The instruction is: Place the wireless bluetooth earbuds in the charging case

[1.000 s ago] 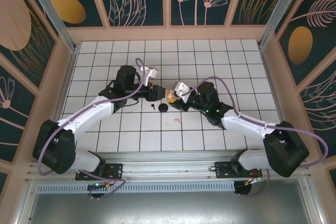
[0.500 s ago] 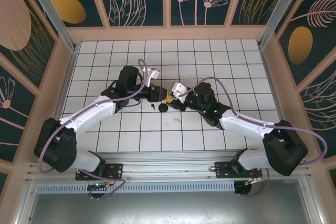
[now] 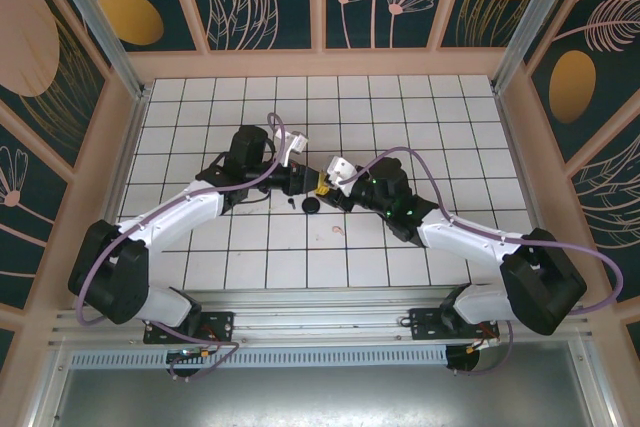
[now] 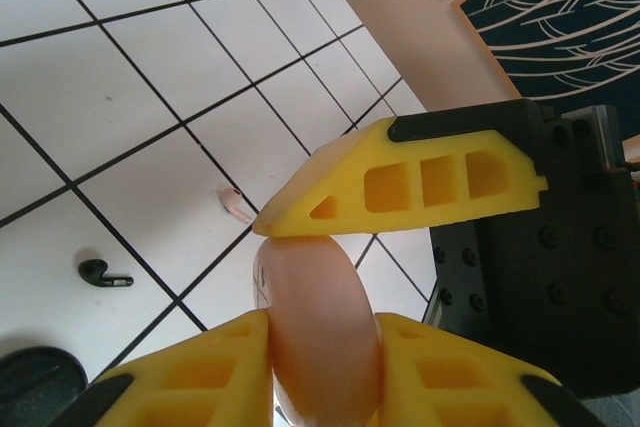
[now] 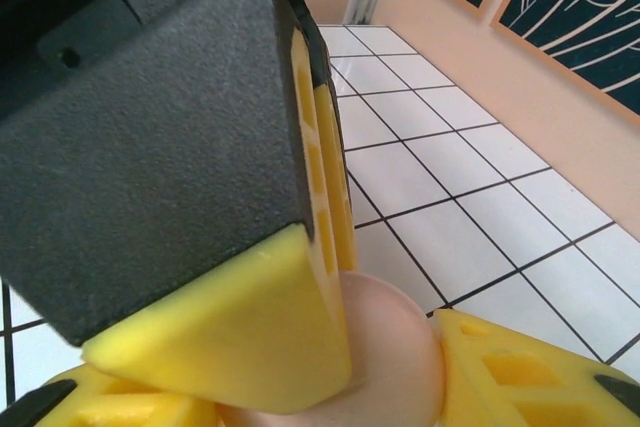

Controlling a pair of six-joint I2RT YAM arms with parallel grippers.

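on the white tiled counter [image 3: 400, 117] the two arms meet in the middle. the left claw [image 4: 322, 342] is pinched narrow on a pink case [image 4: 312, 287], and the right claw [image 5: 375, 372] grips the same case from the opposite side. near them a black case [image 3: 311, 205] sits on the tiles with a black bud [image 4: 105, 273] just beside it, and a pink bud [image 4: 236, 205] lies loose on the counter, apart from both.

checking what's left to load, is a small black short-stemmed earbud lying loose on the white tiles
Yes, the small black short-stemmed earbud lies by itself on a white tile, nothing gripping it.
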